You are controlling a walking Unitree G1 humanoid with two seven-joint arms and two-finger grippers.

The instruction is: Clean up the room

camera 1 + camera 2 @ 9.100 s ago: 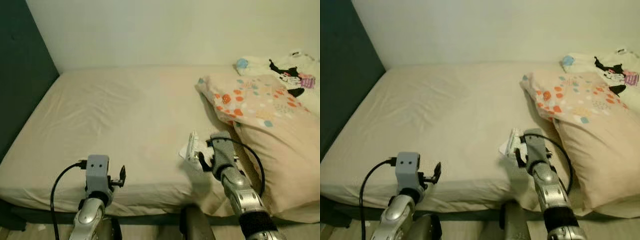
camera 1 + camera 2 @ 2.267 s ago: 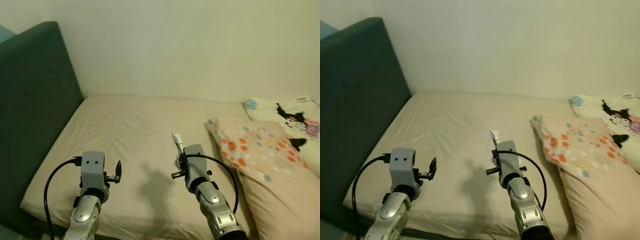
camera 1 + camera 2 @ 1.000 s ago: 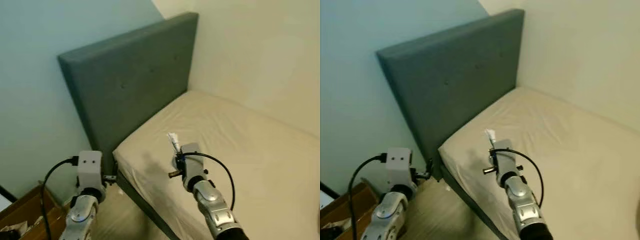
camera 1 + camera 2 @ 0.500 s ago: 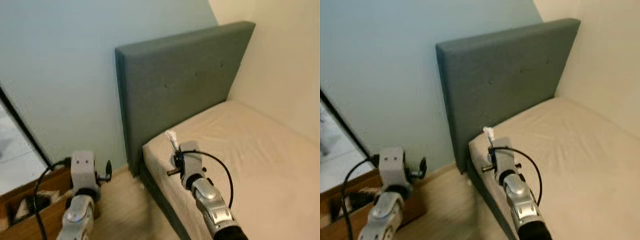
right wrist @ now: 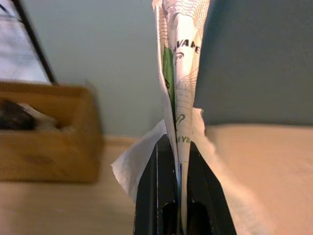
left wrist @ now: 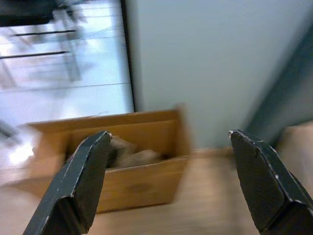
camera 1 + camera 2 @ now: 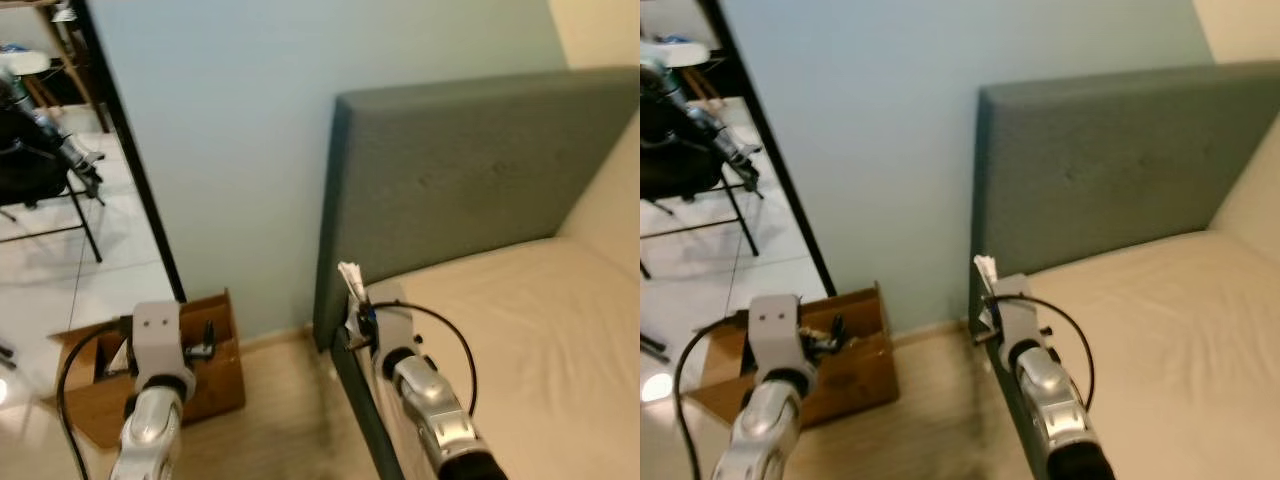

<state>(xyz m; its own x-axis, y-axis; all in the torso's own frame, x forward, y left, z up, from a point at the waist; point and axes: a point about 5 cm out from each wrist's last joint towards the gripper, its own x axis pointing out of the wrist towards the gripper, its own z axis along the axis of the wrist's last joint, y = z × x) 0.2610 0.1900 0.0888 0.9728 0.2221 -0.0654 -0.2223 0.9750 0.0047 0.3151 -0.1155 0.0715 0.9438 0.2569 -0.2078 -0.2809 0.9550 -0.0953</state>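
My right gripper is shut on a crumpled white paper wrapper with green and black print, which sticks up above its fingers. It hangs over the near corner of the beige bed, beside the grey headboard. A brown cardboard box holding some scraps stands on the floor to the left, by the pale blue wall. My left gripper is open and empty, facing that cardboard box from a short way off.
A black door frame stands left of the wall, with a tiled room and a black chair beyond it. Wooden floor lies between the box and the bed.
The camera has swung further left: the bed has slid to the right and the doorway and box have come into view. The right gripper still holds the wrapper.
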